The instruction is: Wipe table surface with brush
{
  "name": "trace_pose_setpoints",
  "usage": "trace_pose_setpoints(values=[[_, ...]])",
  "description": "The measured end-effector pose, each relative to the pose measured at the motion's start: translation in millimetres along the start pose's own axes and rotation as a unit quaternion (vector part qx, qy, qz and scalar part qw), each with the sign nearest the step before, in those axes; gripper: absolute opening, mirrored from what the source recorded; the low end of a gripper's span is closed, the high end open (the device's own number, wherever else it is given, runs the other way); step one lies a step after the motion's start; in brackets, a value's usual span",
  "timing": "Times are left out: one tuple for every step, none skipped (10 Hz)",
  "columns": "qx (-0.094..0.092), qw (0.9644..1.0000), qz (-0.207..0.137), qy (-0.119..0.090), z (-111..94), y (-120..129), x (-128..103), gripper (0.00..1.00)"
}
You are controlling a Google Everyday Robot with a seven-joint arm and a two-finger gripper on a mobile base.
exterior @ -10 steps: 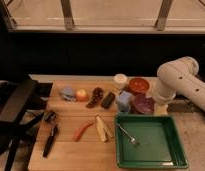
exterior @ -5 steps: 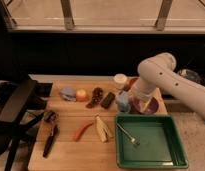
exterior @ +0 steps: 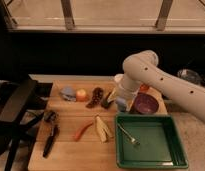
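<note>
The brush (exterior: pixel 50 138) is slender and black and lies on the left part of the wooden table surface (exterior: pixel 71 157), its bristly head (exterior: pixel 50 117) toward the back. My white arm (exterior: pixel 146 70) reaches in from the right. My gripper (exterior: pixel 120 102) hangs over the middle back of the table, beside a purple bowl (exterior: pixel 145 104). It is far to the right of the brush and touches nothing that I can see.
An orange curved piece (exterior: pixel 83 131) and a pale wedge (exterior: pixel 102 129) lie mid-table. A green tray (exterior: pixel 168 152) holds a metal fork (exterior: pixel 129 135). A bluish item (exterior: pixel 68 93), an orange ball (exterior: pixel 82 94) and a dark item (exterior: pixel 96 96) line the back. Black gear (exterior: pixel 16 112) stands at the left.
My arm has swung left from the right edge of the table to over its middle back. The brush and the other things have not moved.
</note>
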Motion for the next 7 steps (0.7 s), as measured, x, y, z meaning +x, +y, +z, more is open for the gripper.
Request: trace_pose_setpoints(values=[[0.0, 1.0, 0.0, 0.0, -0.3, 0.4, 0.4, 0.65], [-0.002, 0.9999, -0.01, 0.002, 0.6, -3.0, 1.1, 0.65], [-0.004, 0.9994, -0.035, 0.003, 3.4, -12.0, 0.6, 0.65], [-0.006, 0.9986, -0.052, 0.005, 5.7, -19.9, -0.8, 0.65], [-0.009, 0.9971, -0.075, 0.01, 11.7, -36.2, -4.3, 0.65], [-0.011, 0.9945, -0.103, 0.014, 21.2, -60.7, -12.0, 0.65], [-0.012, 0.9925, -0.121, 0.017, 28.3, -78.4, -17.7, 0.65]])
